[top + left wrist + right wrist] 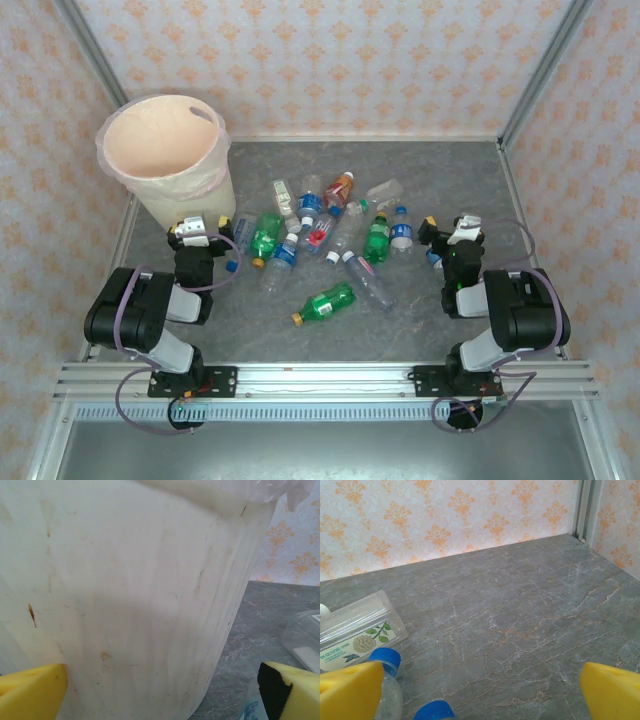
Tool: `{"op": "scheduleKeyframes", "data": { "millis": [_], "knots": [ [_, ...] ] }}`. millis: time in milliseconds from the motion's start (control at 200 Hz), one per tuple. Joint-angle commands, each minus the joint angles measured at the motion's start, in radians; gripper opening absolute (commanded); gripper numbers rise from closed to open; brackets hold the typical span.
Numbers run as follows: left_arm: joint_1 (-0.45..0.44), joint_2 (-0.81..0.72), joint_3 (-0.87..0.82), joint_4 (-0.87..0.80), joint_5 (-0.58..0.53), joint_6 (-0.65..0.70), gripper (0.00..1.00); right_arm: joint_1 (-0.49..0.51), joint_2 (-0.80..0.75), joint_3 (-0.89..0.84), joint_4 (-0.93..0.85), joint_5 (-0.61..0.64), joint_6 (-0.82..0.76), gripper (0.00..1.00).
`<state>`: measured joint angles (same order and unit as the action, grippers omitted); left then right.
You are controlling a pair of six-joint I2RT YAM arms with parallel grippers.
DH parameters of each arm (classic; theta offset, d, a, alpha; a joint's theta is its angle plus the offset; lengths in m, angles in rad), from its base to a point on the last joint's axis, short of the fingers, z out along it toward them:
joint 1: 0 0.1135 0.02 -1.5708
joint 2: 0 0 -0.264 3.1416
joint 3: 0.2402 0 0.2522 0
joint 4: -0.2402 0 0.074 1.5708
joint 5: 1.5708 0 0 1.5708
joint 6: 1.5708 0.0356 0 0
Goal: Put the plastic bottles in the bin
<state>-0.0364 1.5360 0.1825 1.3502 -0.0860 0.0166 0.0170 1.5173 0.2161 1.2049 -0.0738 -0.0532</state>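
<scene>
Light: bright, soft and even from overhead, as I read it.
Shadows: faint, short under the plastic bottles (375,240).
Left wrist: bin (125,605) just ahead of left gripper (162,695) hazy, grey-shaded.
Right wrist: table (520,620) ahead of right gripper (482,692) sharp; fingertips (350,690) blurred.

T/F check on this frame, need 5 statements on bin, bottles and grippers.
1. The bin stands upright at the far left of the table. True.
2. The left gripper is shut on a bottle. False: it is open and holds nothing, facing the bin's wall.
3. The green bottle with a yellow cap lies nearer the arm bases than any other bottle. True.
4. The orange bottle is inside the bin. False: it lies on the table in the scattered pile.
5. The right gripper is open with nothing between its fingers. True.
</scene>
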Motion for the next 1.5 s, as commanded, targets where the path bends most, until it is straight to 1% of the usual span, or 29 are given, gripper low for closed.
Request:
{"op": "scheduleKeyframes", "data": {
  "millis": [0, 1061, 1121, 1171, 1211, 1266, 1326, 1416, 1461, 1497],
  "knots": [
    [0.01, 0.001, 0.017, 0.001, -0.006, -0.013, 1.0, 0.008, -0.001, 0.02, 0.012, 0.025, 0.003, 1.0],
    [0.012, 0.0, 0.019, -0.005, 0.0, -0.015, 1.0, 0.003, -0.002, 0.022, 0.013, 0.02, 0.005, 1.0],
    [0.012, -0.016, 0.006, 0.01, 0.016, -0.005, 1.0, 0.004, -0.009, 0.019, 0.012, 0.025, 0.007, 1.0],
    [0.012, -0.046, -0.001, 0.003, 0.008, -0.008, 1.0, 0.007, -0.037, 0.02, -0.013, 0.027, 0.002, 1.0],
    [0.012, -0.085, 0.001, -0.033, -0.016, -0.016, 1.0, 0.01, -0.075, 0.028, -0.054, 0.032, 0.004, 1.0],
    [0.009, -0.16, 0.012, -0.122, -0.057, -0.03, 1.0, 0.013, -0.136, 0.054, -0.164, 0.054, 0.023, 1.0],
    [0.006, -0.243, 0.044, -0.254, -0.142, -0.068, 1.0, 0.013, -0.197, 0.076, -0.253, 0.083, 0.049, 1.0],
    [0.006, -0.347, 0.128, -0.53, -0.287, -0.229, 1.0, 0.013, -0.278, 0.081, -0.303, 0.097, 0.081, 1.0],
    [0.007, -0.392, 0.174, -0.67, -0.341, -0.331, 1.0, 0.012, -0.319, 0.09, -0.345, 0.12, 0.123, 1.0],
    [0.007, -0.423, 0.221, -0.789, -0.36, -0.411, 1.0, 0.012, -0.33, 0.105, -0.389, 0.15, 0.174, 1.0]
  ]
}}
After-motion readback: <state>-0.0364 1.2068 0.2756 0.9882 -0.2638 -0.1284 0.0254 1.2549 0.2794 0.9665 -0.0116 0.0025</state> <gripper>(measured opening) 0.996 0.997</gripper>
